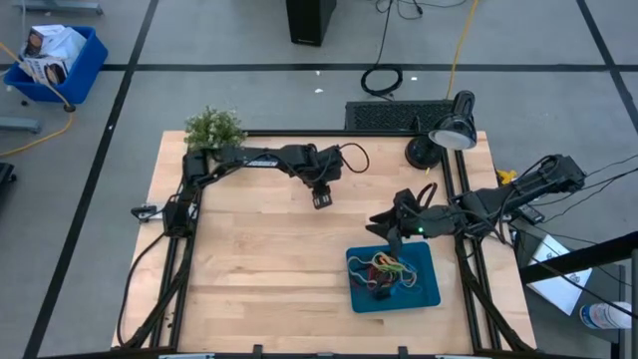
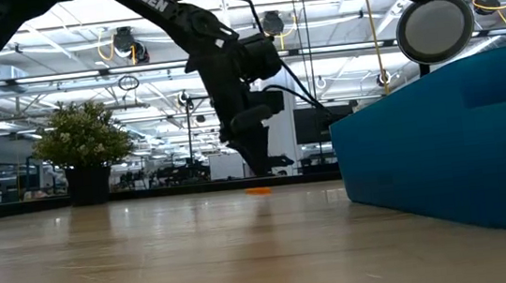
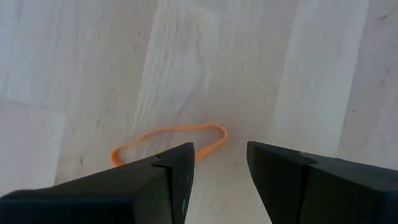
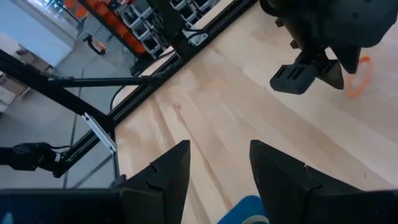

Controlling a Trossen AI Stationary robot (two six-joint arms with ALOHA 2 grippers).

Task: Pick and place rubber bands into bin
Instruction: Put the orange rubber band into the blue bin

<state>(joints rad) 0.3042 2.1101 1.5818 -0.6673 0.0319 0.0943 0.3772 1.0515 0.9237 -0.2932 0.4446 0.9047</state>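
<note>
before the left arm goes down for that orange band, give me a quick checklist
1. Left gripper fingers open: ok.
2. Thin orange rubber band lying flat on the pale wooden table, alone: ok.
3. Band centred between the fingers: not ok, it sits mostly off to one side.
4. Shallow teal rectangular bin has room, a tangle of bands already inside: ok.
5. Right gripper open, empty, beside the bin and away from the band: ok.

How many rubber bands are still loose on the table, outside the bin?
1: an orange rubber band lies flat on the wood just ahead of the open left gripper. The rest sit tangled in the bin. The arms may hide others.
</note>
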